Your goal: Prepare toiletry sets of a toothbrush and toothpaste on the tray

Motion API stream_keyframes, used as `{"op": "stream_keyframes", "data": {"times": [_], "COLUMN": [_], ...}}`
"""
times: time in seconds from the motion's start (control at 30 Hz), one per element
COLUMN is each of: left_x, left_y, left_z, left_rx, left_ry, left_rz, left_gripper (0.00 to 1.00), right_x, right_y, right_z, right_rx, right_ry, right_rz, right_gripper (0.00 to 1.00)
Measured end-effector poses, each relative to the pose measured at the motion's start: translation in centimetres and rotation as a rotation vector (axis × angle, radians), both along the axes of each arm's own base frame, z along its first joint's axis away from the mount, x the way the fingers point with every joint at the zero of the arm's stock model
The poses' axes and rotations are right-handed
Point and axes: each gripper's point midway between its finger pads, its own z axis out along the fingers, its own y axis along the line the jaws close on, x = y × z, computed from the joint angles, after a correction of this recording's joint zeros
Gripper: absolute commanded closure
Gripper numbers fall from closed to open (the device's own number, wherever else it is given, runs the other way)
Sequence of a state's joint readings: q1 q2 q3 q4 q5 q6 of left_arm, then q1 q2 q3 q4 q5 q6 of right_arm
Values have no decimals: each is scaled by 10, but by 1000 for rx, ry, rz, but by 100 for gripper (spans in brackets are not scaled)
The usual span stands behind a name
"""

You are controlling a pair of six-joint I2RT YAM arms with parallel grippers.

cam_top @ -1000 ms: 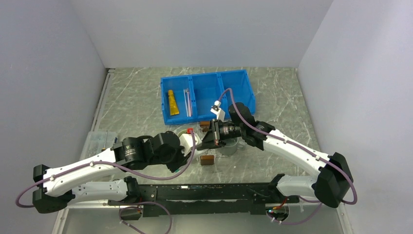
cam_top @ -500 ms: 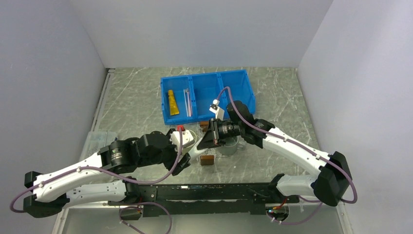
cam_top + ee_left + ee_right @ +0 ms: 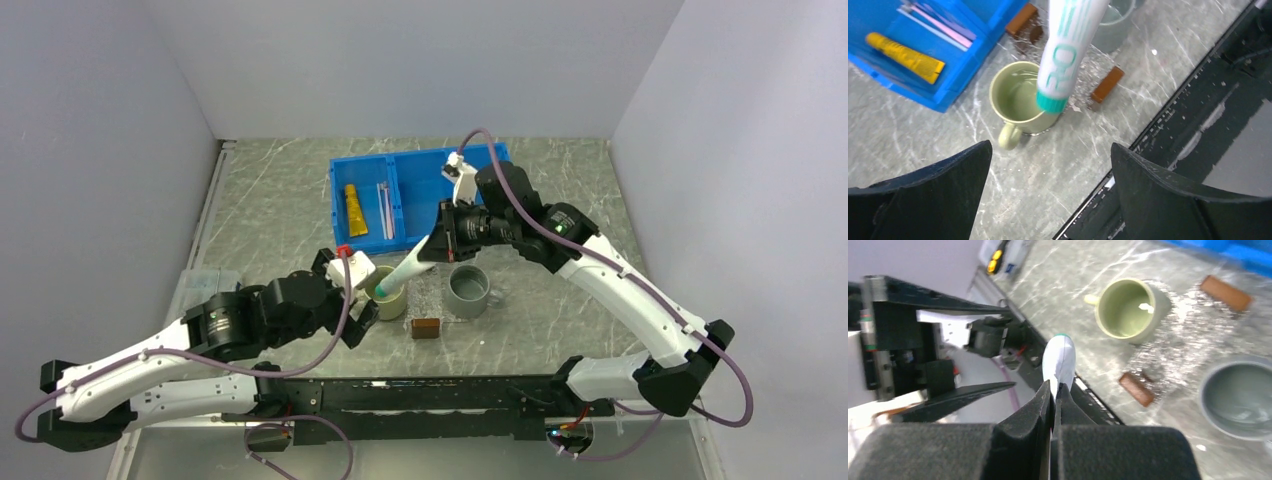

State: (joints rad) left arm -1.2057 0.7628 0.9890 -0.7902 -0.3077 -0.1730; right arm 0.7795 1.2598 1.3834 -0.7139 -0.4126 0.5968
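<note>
Toothpaste (image 3: 405, 268), white tube with teal cap. Top external: pinched at its flat end by right gripper (image 3: 434, 250), jaws closed on it, cap end slanting down toward left gripper (image 3: 362, 322). Green mug (image 3: 388, 302) under the cap, just ahead of left gripper. Grey mug (image 3: 468, 292) just below right gripper, on tabletop (image 3: 270, 220). Brown block (image 3: 426, 328) near both mugs, on the arm-base side. Blue bin (image 3: 420, 157) beyond right gripper, with yellow toothpaste (image 3: 354, 212) and toothbrush (image 3: 385, 210) in the end compartment on the left gripper's side.

Left wrist: left gripper spread wide, nothing between its fingers. Green mug straight ahead, teal cap over its rim, contact not discernible. Yellow toothpaste and toothbrush, thin pink sticks, farther ahead in the bin.

Right wrist: right gripper clamped flat on the white tube, cap pointing away. Tray (image 3: 1178, 335), clear sheet showing as glitter between two brown blocks, ahead of the fingertips beside both mugs.
</note>
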Motion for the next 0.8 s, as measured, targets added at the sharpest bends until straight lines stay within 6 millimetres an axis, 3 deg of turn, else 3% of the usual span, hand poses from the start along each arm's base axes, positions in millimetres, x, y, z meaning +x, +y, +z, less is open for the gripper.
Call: {"op": "stream_keyframes", "data": {"times": [0.13,0.37,0.53,0.8], "left_x": [10,18,25,38], "left_y": [16,39,50,81], "left_z": [15,21,15,17], "left_rx": [-50,-107,-88,-83], "left_ry": [-58,-113,-129,-167], "left_rz": [85,188,253,426], "left_gripper": [1,1,1,1], "right_x": [23,54,69,82], "right_y": [-16,-39,-44,-40], "right_z": [3,-30,-48,-57], "right_rx": [-130,-405,-522,-611], "right_ry": [-89,-120,-126,-175], "right_rz": [-78,-150,-154,-134], "right_gripper": [100,100,100,100]}}
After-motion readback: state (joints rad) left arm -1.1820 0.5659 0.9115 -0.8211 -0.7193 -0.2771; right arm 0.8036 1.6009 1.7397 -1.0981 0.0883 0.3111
